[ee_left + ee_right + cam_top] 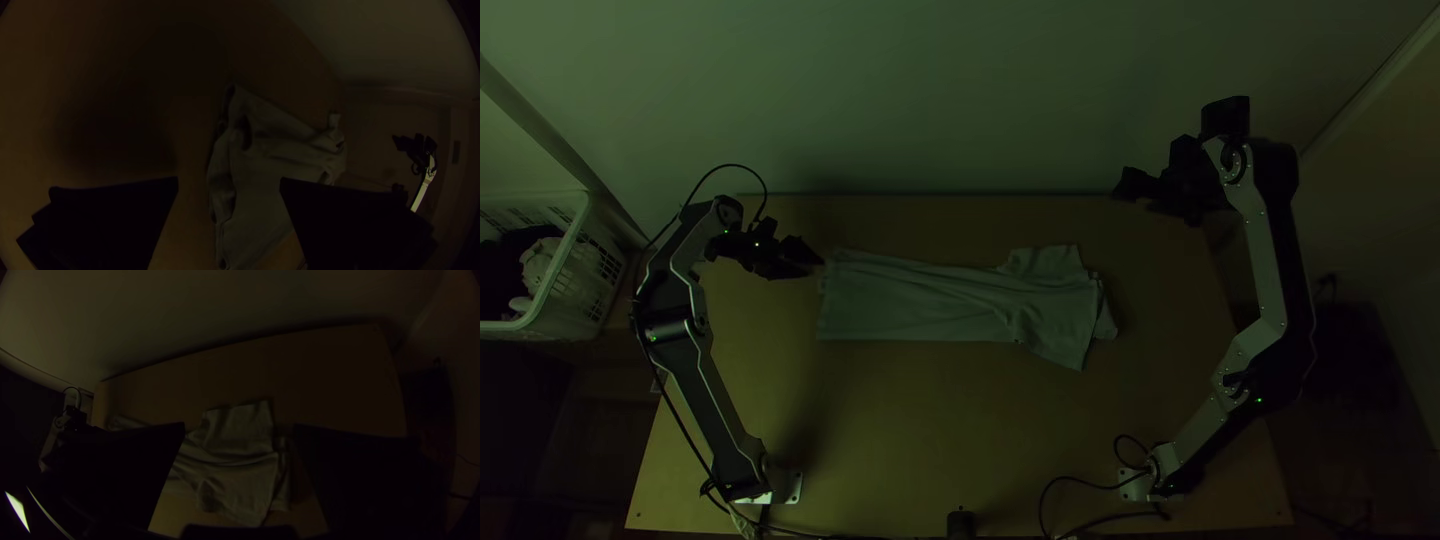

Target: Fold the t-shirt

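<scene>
The pale grey cloth t-shirt (920, 300) was laid in a long, creased strip on the light wooden desk (900, 430), the flat-fingered black left claw (808, 259) and right claw (1125, 184) both held with fingers apart

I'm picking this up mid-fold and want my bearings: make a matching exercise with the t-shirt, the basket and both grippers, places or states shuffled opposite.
1. Pale fabric t-shirt
2. White lattice-sided plastic basket
3. Left arm's black gripper
4. Right arm's black gripper

A. Open, near the table's far right corner
B. Lying wrinkled in a long strip across the table
C. Open, close to the cloth's left end
D. Off the table, beyond its left side

Pairs: 1-B, 2-D, 3-C, 4-A
</scene>
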Motion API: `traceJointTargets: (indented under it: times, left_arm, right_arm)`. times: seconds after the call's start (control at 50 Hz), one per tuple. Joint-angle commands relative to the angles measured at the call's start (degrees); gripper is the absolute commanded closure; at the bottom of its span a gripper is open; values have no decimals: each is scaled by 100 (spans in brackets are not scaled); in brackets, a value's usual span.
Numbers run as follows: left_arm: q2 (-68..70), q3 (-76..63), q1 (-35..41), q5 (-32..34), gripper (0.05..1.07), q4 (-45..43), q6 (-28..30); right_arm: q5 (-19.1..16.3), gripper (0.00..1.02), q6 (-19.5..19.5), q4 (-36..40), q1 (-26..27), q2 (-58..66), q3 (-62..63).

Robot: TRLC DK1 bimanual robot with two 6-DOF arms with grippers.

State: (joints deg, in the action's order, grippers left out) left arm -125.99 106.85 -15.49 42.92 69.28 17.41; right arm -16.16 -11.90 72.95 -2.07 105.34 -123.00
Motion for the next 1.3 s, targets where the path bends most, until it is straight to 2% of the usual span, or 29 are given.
traceJointTargets:
  times: [0.0,0.36,0.86,1.16,1.28]
  left_arm:
    - [-39,-243,28,217,10,33,386]
    - [-145,-489,406,191,10,-11,782]
    - [-118,-841,1153,33,10,-134,676]
    - [119,-1289,1821,-187,10,-1074,-203]
    - [216,-1412,2006,-583,10,-1513,-651]
  right_arm:
    - [-62,4,65,18,-13,-119,110]
    - [-80,4,135,18,-75,-128,180]
    - [-80,4,215,-17,-40,-128,224]
    - [-89,4,232,-79,-57,-128,250]
    - [-98,4,258,-105,-57,-145,303]
